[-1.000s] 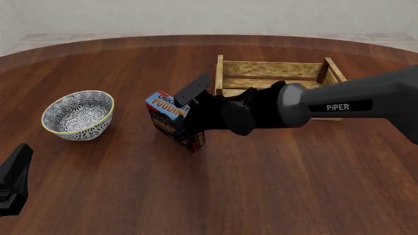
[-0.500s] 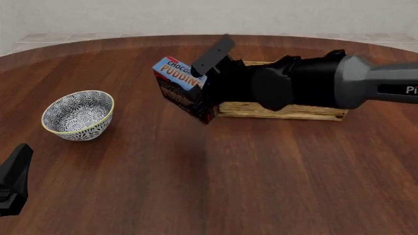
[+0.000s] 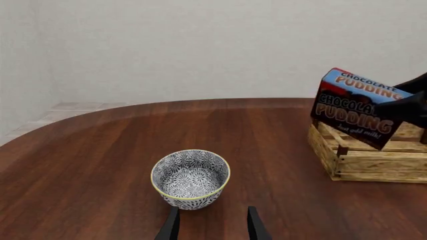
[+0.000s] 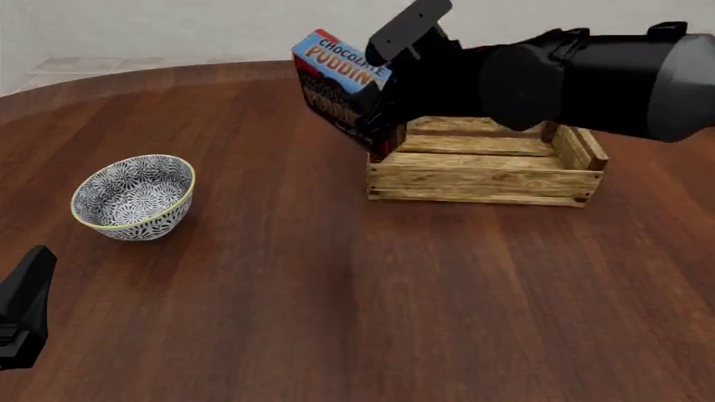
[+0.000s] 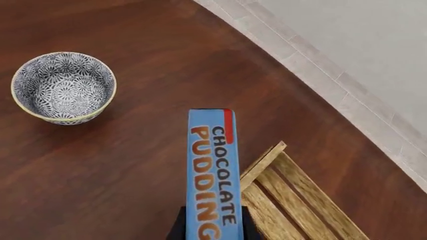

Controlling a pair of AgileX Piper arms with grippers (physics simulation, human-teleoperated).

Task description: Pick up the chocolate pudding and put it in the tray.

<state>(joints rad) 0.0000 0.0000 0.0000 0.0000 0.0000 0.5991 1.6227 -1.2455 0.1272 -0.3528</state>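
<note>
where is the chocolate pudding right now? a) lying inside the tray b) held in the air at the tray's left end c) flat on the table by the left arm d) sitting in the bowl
b: the right gripper holds the chocolate pudding aloft over the left end of the tray, not yet inside it.

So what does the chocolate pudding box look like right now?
The chocolate pudding is a small carton with a blue top band reading "CHOCOLATE PUDDING" in white and orange letters, a bit of red at one corner, and a dark brown front with the name again. It looks like printed cardboard, closed and undamaged. It is up in the air, tilted, held by the right gripper, whose fingers pinch it. It hangs over the left end of the wooden tray, not inside yet. Whether it touches the tray's edge cannot be told.
</note>
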